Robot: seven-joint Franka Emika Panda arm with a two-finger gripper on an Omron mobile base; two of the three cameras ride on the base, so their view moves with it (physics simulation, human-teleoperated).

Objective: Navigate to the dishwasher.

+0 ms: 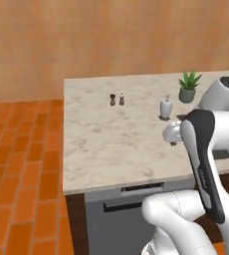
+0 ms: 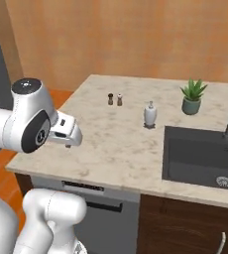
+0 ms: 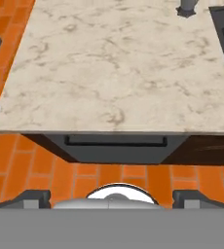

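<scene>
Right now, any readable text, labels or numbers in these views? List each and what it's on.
No legible text.
Dishwasher control strip: light marks, too small and blurred to read.
Robot arm: faint marking on the dark link, unreadable.
Soap dispenser, shakers, plant pot: no labels visible.

Stone, metal and tile surfaces

The counter (image 1: 111,144) has a smooth, pale marble-look top with brown veining and a faint sheen. Under its edge, ahead of the jaws, the dishwasher (image 3: 115,148) shows a flat grey matt metallic front with a black bar handle. The floor (image 1: 22,174) is orange tile with lighter joints. The sink (image 2: 200,156) looks dark and matt. The wall (image 2: 136,34) is warm, wood-toned.
</scene>
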